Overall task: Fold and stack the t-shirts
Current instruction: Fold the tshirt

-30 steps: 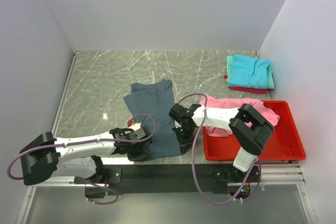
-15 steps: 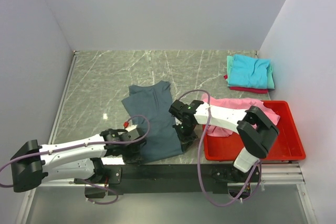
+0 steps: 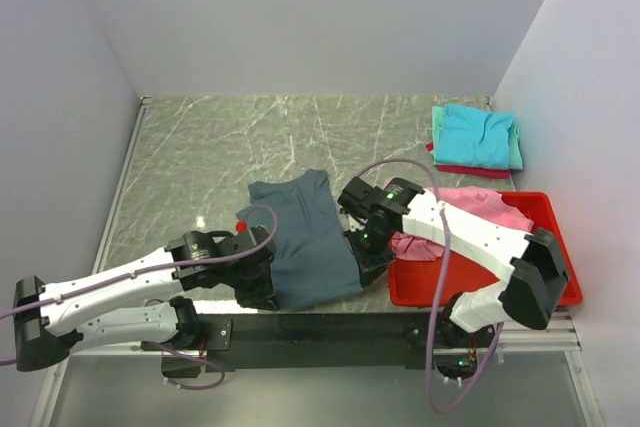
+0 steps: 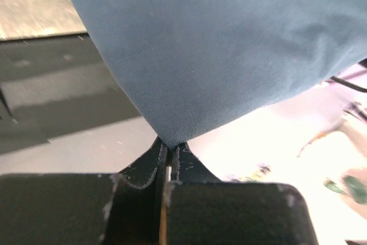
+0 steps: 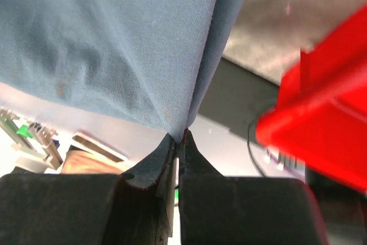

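A dark slate blue-grey t-shirt (image 3: 305, 242) hangs stretched between both grippers near the table's front edge, its far end still lying on the marble. My left gripper (image 3: 262, 292) is shut on its near left corner (image 4: 170, 142). On the other side my right gripper (image 3: 368, 265) is shut on the near right corner (image 5: 180, 135). The cloth fills the upper part of both wrist views (image 4: 218, 44) (image 5: 114, 44). A pink t-shirt (image 3: 470, 209) is draped in the red bin. Folded turquoise (image 3: 474, 134), mint and red tees sit stacked at the far right.
The red plastic bin (image 3: 545, 272) stands at the front right, right beside my right arm, and its edge (image 5: 321, 113) shows close in the right wrist view. Grey walls enclose the marble table (image 3: 200, 147). A black rail runs along the near edge.
Both grippers have lifted the shirt's near edge. The shirt has shortened on the table and its near edge has widened. The right arm swung outward.
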Action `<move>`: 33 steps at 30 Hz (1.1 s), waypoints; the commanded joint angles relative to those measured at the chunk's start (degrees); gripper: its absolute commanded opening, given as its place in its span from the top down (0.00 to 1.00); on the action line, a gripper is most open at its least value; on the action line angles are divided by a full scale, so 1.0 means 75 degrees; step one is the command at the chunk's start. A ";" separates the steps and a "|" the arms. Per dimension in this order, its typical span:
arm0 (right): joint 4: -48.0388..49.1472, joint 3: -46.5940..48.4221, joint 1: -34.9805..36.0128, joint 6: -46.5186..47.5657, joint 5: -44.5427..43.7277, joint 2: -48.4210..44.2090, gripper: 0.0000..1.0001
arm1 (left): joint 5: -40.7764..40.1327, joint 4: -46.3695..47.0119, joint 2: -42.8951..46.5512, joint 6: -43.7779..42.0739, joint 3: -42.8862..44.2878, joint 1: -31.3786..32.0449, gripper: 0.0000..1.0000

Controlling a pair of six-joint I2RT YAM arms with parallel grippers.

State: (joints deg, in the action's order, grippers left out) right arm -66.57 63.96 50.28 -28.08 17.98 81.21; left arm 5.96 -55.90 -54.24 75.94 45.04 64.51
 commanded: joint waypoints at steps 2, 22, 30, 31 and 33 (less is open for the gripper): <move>-0.1436 0.0962 0.0011 -0.0135 -0.0227 -0.0504 1.00 | 0.0109 -0.0795 0.0236 0.0643 0.1000 0.0070 0.99; 0.0074 0.3938 -0.1478 0.0720 -0.0967 0.2097 1.00 | -0.0138 0.0338 -0.0912 -0.1734 0.0980 -0.3549 1.00; 0.0215 0.5240 -0.1606 0.0872 -0.1260 0.3127 1.00 | 0.0037 0.0866 -0.1545 -0.2577 0.1132 -0.4475 1.00; 0.0192 0.5496 -0.1618 0.0884 -0.1283 0.3222 1.00 | 0.0084 0.0972 -0.1650 -0.2602 0.1201 -0.4732 1.00; 0.0215 0.5802 -0.1677 0.0919 -0.1330 0.3491 1.00 | 0.0190 0.1323 -0.1907 -0.2695 0.1272 -0.4944 1.00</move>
State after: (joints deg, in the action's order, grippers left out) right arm -66.81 102.87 38.72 -22.52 10.11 105.69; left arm 6.07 -50.78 -66.83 59.33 52.62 29.91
